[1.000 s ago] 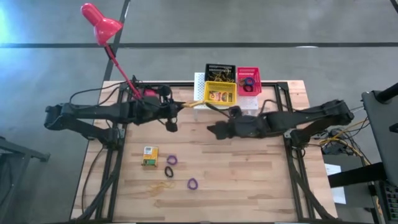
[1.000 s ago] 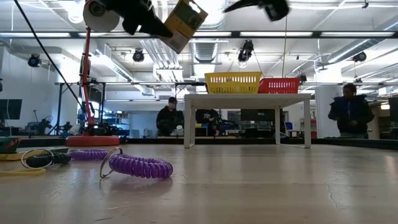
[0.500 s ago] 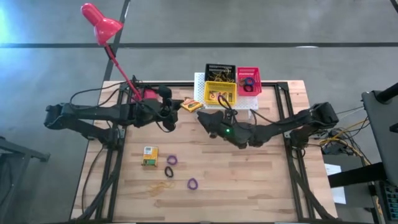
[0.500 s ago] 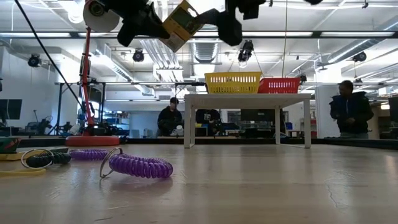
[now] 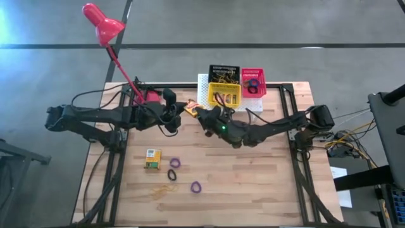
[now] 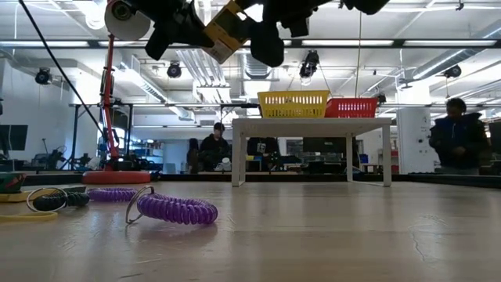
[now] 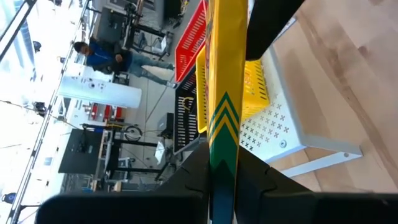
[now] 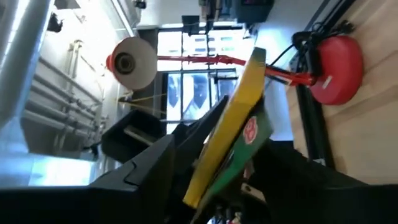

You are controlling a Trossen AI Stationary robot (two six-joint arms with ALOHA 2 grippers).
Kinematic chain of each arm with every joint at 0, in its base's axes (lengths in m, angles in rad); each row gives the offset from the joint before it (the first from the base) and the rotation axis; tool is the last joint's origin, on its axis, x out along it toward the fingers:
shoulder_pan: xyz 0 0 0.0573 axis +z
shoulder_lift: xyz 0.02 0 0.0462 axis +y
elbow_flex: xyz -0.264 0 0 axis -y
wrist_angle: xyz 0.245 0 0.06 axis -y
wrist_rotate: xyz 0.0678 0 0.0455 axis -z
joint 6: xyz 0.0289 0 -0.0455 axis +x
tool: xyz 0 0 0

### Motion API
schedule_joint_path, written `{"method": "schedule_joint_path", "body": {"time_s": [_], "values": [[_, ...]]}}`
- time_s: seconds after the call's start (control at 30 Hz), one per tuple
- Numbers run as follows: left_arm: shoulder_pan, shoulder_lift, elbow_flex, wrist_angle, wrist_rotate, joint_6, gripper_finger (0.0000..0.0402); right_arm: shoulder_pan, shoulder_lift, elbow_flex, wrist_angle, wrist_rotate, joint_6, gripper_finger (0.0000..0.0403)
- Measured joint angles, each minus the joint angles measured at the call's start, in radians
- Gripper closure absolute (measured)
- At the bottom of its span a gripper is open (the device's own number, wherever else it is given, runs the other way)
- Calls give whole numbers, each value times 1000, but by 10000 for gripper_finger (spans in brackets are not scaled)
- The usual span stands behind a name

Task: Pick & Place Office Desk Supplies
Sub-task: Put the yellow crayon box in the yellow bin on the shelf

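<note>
Change since earlier frames: right arm has swung in from the 3 o'clock side; right gripper (image 5: 201,116) now sits at the card box (image 5: 192,108) held aloft by the left gripper (image 5: 176,114); box has barely shifted.
Left gripper: at about 11 o'clock of table centre, raised well above the table (image 5: 253,177); fingers clamped on the box's broad faces, seen plainly in the left wrist view (image 7: 222,124).
Right gripper: just beside the box on its 3 o'clock side; right wrist view shows the box (image 8: 233,130) lying between its fingers; whether they have closed on it cannot be told.
Step in hand (judged): mid-air handover of the box, left to right, bound for the trays.
Yellow tray (image 5: 224,95): on the white perforated stand (image 5: 204,85) at 12 o'clock; red tray (image 5: 253,82) and black tray (image 5: 224,71) beside and behind it.
Supplies left on table: second card box (image 5: 152,158), purple ring (image 5: 174,163), black ring (image 5: 171,174), another purple ring (image 5: 195,186), yellow rubber bands (image 5: 162,189), all toward 7 o'clock.
Other: red desk lamp (image 5: 101,22) at 10 o'clock; people in the room beyond, low view.
Risk 1: box drops if the left fingers let go before the right pair has pinched.
Risk 2: thin box twists or creases if both arms pull while gripping.
Risk 3: fingers of the two grippers collide, being so near together.
</note>
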Motion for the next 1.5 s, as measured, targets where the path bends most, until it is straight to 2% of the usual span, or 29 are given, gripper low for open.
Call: {"method": "schedule_joint_path", "body": {"time_s": [0.17,0.37,0.53,0.7,0.8,0.93,1.03,1.1,1.2,1.3,1.4,1.5], "values": [[0,0,0,-2,1,-1,359,-1,-3,11,-51,51,2,246],[0,-1,0,0,12,-1,357,0,-6,16,-58,76,-3,326],[1,-2,0,-3,52,-2,320,2,-6,15,-70,100,-29,381],[-1,-5,0,-6,72,-32,263,1,-26,15,-111,110,-103,377],[-14,-21,0,-12,90,-103,226,-1,-75,15,-236,128,-160,377],[-37,-43,0,-12,165,-254,181,-2,-159,14,-448,158,-274,377],[-51,-49,0,-10,200,-421,155,-8,-240,14,-550,146,-426,377],[-58,-49,0,-18,204,-559,143,-22,-309,21,-624,102,-497,377],[-65,-49,0,-41,214,-745,134,-74,-411,65,-851,-23,-509,377],[-71,-49,0,-70,255,-855,131,-178,-484,161,-1182,-251,-484,377],[-72,-48,0,-98,296,-905,131,-321,-497,267,-1475,-483,-521,377],[-73,-48,0,-118,302,-947,135,-459,-472,333,-1599,-648,-637,376]]}}
